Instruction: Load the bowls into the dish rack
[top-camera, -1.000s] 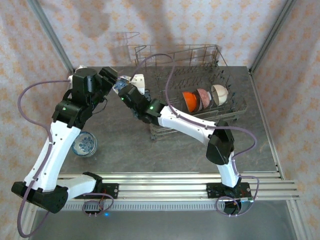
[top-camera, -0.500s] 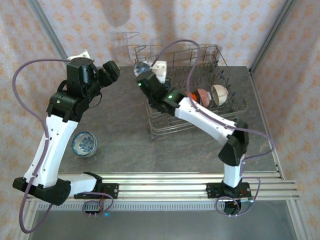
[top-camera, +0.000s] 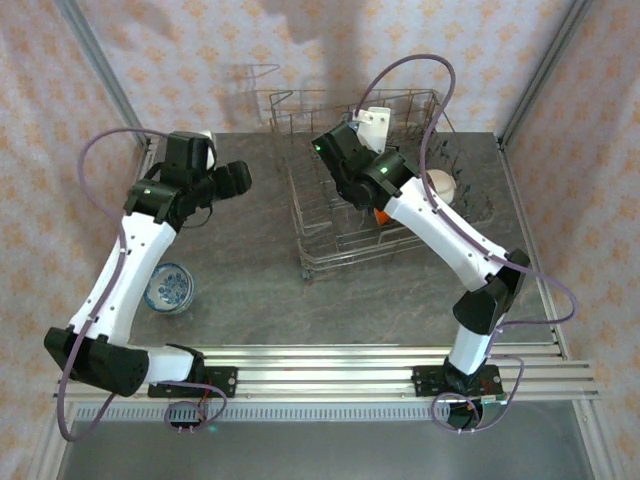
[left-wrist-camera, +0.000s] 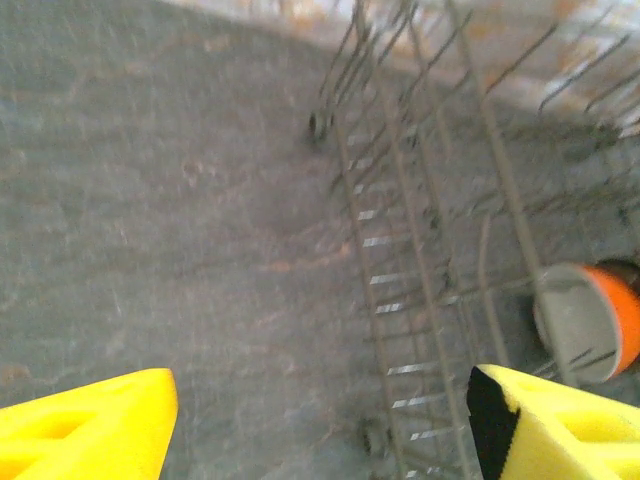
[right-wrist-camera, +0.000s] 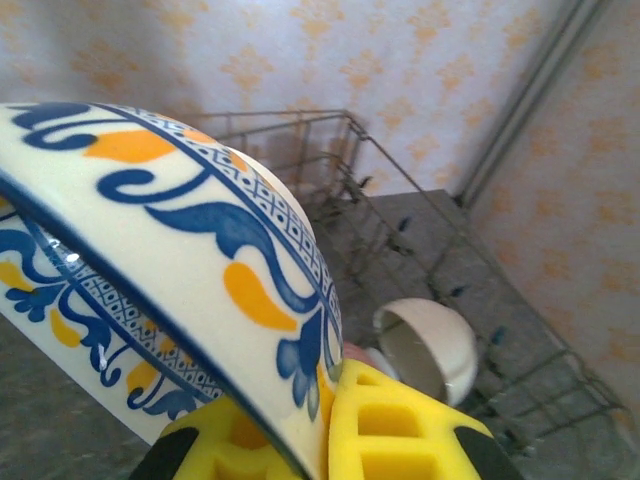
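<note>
In the right wrist view my right gripper is shut on the rim of a cream bowl with blue and orange patterns, held tilted above the dish rack. A white bowl stands on edge in the rack below it. From the top view, the right gripper hangs over the left half of the grey wire dish rack, with an orange bowl and the white bowl partly hidden behind the arm. My left gripper is open and empty, left of the rack.
A blue-patterned bowl sits on the grey table near the left arm. In the left wrist view, the open left gripper looks down at bare table beside the rack's wire side, with the orange bowl inside.
My right gripper has carried the patterned bowl rightwards from left of the rack to over it. The left gripper has turned and come down, still empty.
</note>
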